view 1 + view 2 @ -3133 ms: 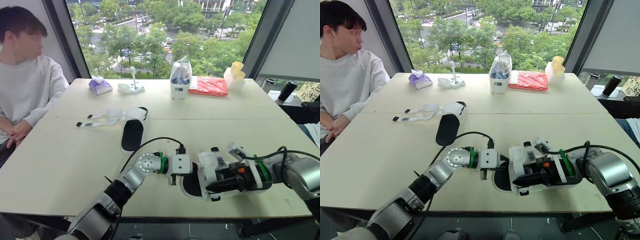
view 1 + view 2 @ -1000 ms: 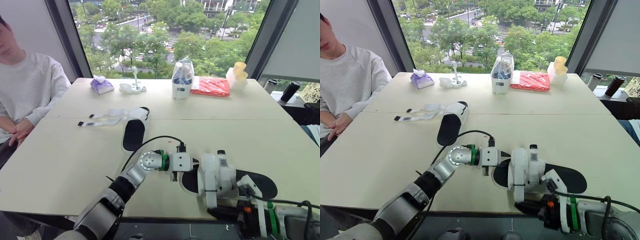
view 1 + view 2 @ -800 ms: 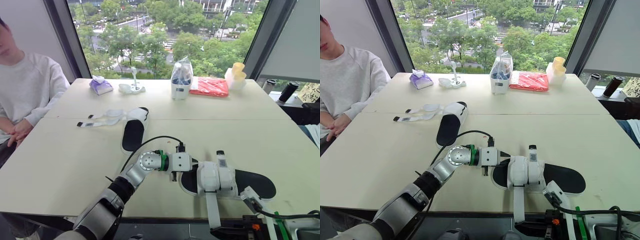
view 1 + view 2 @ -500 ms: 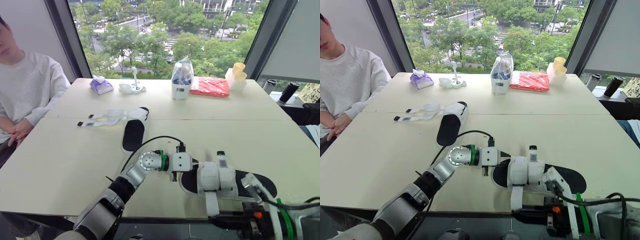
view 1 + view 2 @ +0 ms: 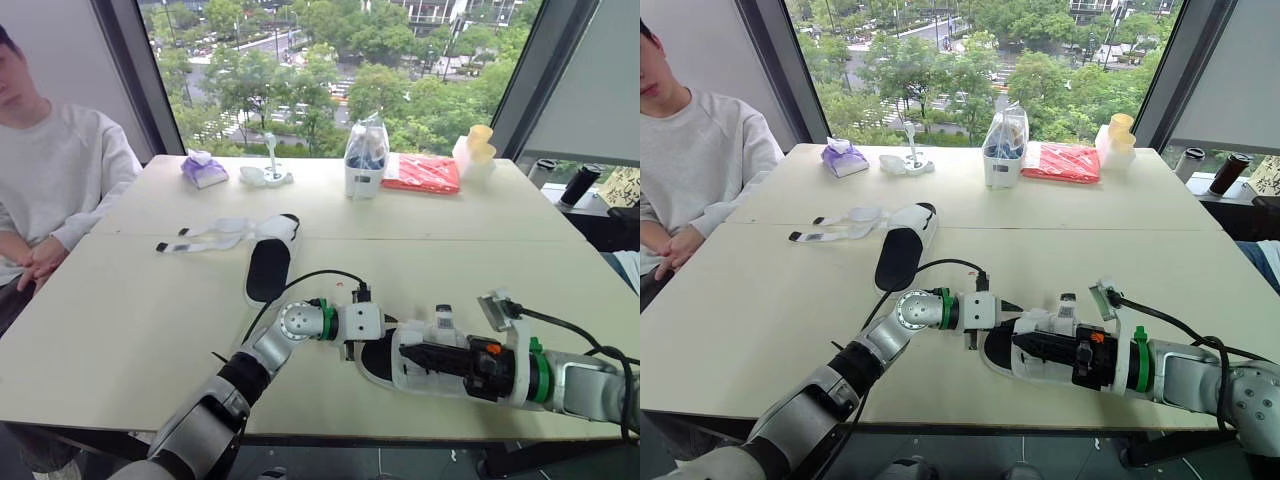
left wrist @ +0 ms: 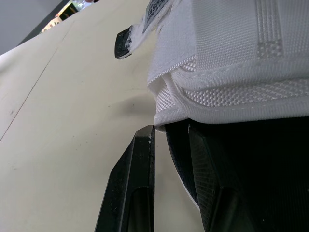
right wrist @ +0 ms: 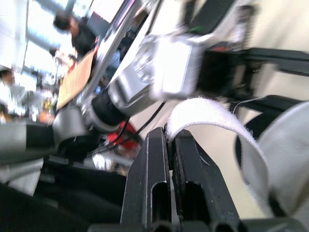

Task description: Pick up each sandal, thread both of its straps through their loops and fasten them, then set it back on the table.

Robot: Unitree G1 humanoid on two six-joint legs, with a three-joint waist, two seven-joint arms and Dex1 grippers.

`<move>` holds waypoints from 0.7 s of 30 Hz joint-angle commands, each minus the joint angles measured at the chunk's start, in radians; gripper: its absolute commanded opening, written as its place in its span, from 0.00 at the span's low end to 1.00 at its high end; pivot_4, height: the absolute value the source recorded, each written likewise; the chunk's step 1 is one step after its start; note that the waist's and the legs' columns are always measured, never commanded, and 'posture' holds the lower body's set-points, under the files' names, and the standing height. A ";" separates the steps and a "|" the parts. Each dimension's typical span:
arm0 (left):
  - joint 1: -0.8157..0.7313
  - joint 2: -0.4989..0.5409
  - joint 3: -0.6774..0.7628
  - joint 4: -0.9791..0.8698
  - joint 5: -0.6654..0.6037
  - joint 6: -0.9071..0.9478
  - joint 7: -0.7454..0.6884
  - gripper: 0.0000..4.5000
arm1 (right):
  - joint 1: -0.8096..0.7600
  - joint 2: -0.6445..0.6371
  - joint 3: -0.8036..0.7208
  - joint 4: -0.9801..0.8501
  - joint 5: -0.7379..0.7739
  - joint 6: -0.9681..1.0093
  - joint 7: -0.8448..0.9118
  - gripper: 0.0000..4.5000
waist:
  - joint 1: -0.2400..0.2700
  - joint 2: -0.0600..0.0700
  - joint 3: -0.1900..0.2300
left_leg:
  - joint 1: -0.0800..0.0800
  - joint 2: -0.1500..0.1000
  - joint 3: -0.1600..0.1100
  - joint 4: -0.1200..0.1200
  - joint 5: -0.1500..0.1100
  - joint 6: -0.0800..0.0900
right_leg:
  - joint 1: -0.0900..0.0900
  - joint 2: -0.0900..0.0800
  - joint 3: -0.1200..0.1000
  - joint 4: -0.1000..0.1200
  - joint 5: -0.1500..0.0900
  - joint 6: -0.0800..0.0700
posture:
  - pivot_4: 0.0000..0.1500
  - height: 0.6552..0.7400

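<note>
A black-soled sandal with white straps lies near the table's front edge. My left gripper is shut on the rim of its sole at the toe end; in the left wrist view the fingers clamp the sole edge under the white straps. My right gripper lies across the sandal, shut on a white strap that loops out from its fingertips. The second sandal rests farther back to the left, its straps spread open on the table.
A person in a grey sweatshirt sits at the table's left side. Along the far edge stand a purple pack, a small white object, a clear bag, a red packet and yellow cups.
My right arm has swung up from below the table's front edge and now lies across the near sandal, carrying the strap over it. The left gripper has held still.
</note>
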 commanded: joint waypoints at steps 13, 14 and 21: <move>0.030 0.015 -0.020 0.074 0.068 0.057 0.011 0.25 | -0.078 0.037 0.035 0.115 -0.016 0.024 -0.188 0.43 | -0.001 -0.001 -0.002 | 0.001 0.000 0.000 0.001 0.000 0.000 | 0.001 0.000 0.000 0.000 0.000 -0.001 | 1.00 1.00; 0.030 0.015 -0.019 0.075 0.067 0.058 0.012 0.25 | -0.081 0.035 0.024 0.110 -0.007 0.025 -0.178 0.56 | -0.001 -0.001 -0.002 | 0.001 0.000 0.000 0.001 0.000 0.000 | 0.001 0.000 0.000 0.000 0.000 -0.001 | 1.00 1.00; 0.030 0.014 -0.016 0.078 0.064 0.060 0.011 0.25 | -0.130 -0.044 -0.060 0.023 -0.048 -0.002 -0.025 0.76 | -0.001 0.000 -0.002 | 0.001 0.000 0.000 0.001 0.000 0.001 | 0.001 0.000 0.000 0.000 0.000 -0.001 | 1.00 1.00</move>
